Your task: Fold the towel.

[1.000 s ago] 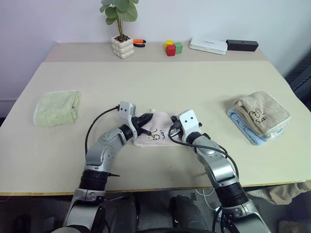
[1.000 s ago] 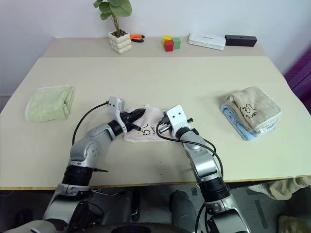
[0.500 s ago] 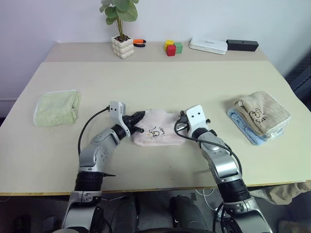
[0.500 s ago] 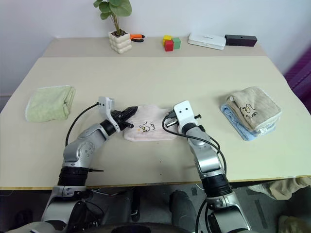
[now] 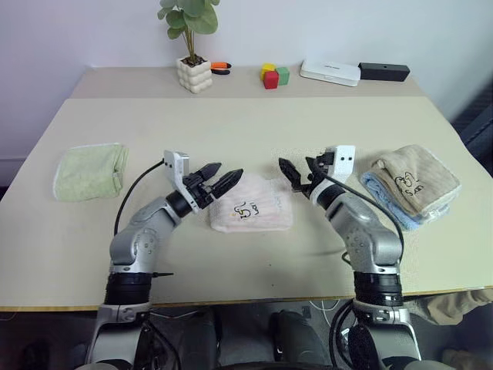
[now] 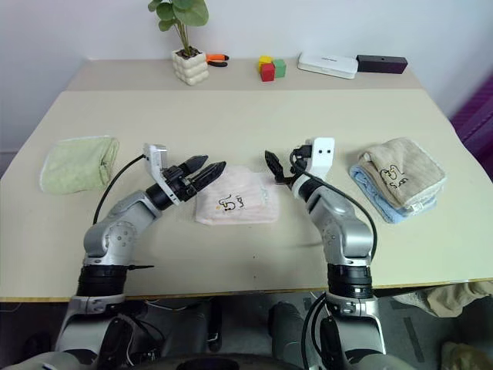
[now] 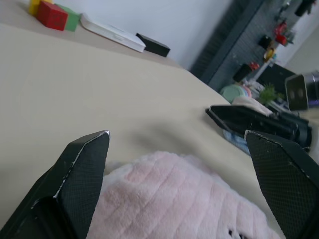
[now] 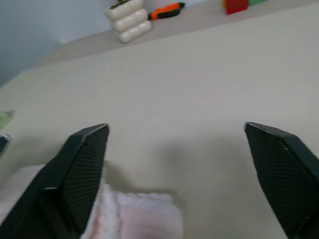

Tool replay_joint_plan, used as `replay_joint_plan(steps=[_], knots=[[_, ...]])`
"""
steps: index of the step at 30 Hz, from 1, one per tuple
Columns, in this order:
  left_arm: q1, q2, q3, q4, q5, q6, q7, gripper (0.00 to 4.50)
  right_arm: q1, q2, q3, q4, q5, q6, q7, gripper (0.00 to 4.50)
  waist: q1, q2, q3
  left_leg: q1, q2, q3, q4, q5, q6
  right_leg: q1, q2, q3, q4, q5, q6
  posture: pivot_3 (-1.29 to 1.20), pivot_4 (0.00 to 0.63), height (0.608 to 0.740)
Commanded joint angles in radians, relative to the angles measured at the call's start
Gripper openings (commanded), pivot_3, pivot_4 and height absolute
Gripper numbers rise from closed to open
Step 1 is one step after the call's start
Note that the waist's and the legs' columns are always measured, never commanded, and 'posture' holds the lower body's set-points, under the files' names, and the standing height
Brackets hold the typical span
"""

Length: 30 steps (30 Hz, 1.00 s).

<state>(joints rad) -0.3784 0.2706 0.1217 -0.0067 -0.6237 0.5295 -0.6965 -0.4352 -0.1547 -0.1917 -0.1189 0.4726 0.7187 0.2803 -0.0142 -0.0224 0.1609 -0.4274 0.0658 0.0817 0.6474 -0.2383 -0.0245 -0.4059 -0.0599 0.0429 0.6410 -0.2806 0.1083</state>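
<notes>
One pink towel [image 5: 252, 205] lies folded into a small soft block near the middle of the table [image 5: 254, 131], with a little dark stitched mark on top. The mark is too small to read.

The left gripper [image 5: 218, 176] hangs just beside the towel's left end, above the table. Its two black fingers are spread wide and nothing is between them. The right gripper [image 5: 299, 174] hangs just past the towel's right end. Its fingers are spread wide too and they hold nothing. Neither gripper touches the towel.

My guess is that a fold is done and the towel has been let go. It already looks small and neat, so the job may be nearly over. If one more fold is wanted, the grippers would need to come down, pinch an edge and carry it across to the other side.

Off to the left sits a light green towel [image 5: 91, 170], folded. Off to the right a beige towel [image 5: 416, 177] with dark stitching lies on top of a blue towel [image 5: 383, 197]. That stitching cannot be read either. Along the back stand a potted plant [image 5: 191, 46], some coloured blocks [image 5: 273, 75], a white box [image 5: 330, 72] and a black box [image 5: 384, 72]. No brand names can be made out.
</notes>
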Motion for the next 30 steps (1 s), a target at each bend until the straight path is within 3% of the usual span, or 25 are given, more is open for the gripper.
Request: replay_joint_plan(steps=[1, 5, 9, 12, 16, 22, 25, 30], knots=[[0.002, 0.038, 0.035, -0.043, -0.034, -0.024, -0.059, 4.5, -0.021, -0.054, -0.035, -0.061, 0.09, 0.099, 0.038, 4.46, 0.0, 0.0, 0.0, 0.0, 0.0, 0.0, 0.0, 0.0, 0.0, 0.0, 0.0, 0.0, 0.0, 0.0, 0.0, 0.0, 0.15, 0.735], [0.008, 0.098, 0.054, -0.057, -0.07, -0.012, -0.14, 4.5, -0.02, -0.14, -0.011, -0.061, 0.109, 0.141, 0.104, 4.46, -0.001, 0.0, 0.0, 0.0, 0.0, 0.0, -0.001, 0.0, 0.0, -0.001, 0.0, 0.0, 0.0, 0.0, 0.0, 0.0, 0.15, 0.735], [0.024, 0.214, 0.078, -0.034, -0.086, 0.034, -0.214, 4.5, -0.039, -0.208, -0.006, -0.135, 0.196, 0.113, 0.267, 4.46, -0.003, 0.001, 0.001, 0.0, 0.0, 0.0, -0.001, 0.0, 0.0, -0.001, 0.0, 0.0, 0.0, 0.0, 0.0, 0.0, 0.15, 0.735], [0.014, 0.262, 0.145, 0.013, -0.148, 0.155, -0.162, 4.5, -0.003, -0.304, 0.054, -0.174, 0.131, -0.043, 0.431, 4.46, -0.003, 0.001, 0.001, 0.0, 0.001, 0.0, -0.001, 0.0, 0.0, -0.002, 0.001, 0.0, 0.0, 0.0, 0.0, 0.0, 0.15, 0.735], [0.012, 0.313, 0.164, 0.036, -0.219, 0.371, -0.101, 4.5, 0.017, -0.339, 0.093, -0.157, 0.109, -0.112, 0.493, 4.46, -0.002, 0.0, 0.001, 0.0, 0.001, 0.0, -0.001, 0.0, 0.0, -0.001, 0.001, 0.0, 0.0, -0.001, 0.001, 0.0, 0.15, 0.735], [-0.037, 0.272, 0.267, 0.117, -0.396, 0.704, 0.055, 4.5, 0.018, -0.317, 0.134, -0.131, 0.073, -0.168, 0.487, 4.46, 0.0, -0.003, 0.003, 0.0, 0.001, 0.0, 0.0, 0.0, 0.0, -0.002, 0.0, 0.0, 0.002, -0.001, 0.001, 0.0, 0.15, 0.735], [-0.029, 0.254, 0.262, 0.111, -0.466, 0.856, 0.082, 4.5, 0.015, -0.312, 0.145, -0.127, 0.061, -0.184, 0.483, 4.46, -0.002, -0.003, 0.003, 0.0, 0.001, -0.001, 0.0, 0.0, 0.0, -0.002, 0.0, 0.0, 0.004, -0.001, 0.002, 0.0, 0.15, 0.735], [-0.048, 0.213, 0.273, 0.152, -0.47, 0.964, 0.152, 4.5, 0.014, -0.32, 0.143, -0.129, 0.051, -0.196, 0.482, 4.46, 0.0, -0.003, 0.003, 0.0, 0.0, -0.001, 0.0, 0.0, 0.0, -0.002, 0.0, 0.0, 0.005, -0.001, 0.002, 0.0, 0.15, 0.735]])
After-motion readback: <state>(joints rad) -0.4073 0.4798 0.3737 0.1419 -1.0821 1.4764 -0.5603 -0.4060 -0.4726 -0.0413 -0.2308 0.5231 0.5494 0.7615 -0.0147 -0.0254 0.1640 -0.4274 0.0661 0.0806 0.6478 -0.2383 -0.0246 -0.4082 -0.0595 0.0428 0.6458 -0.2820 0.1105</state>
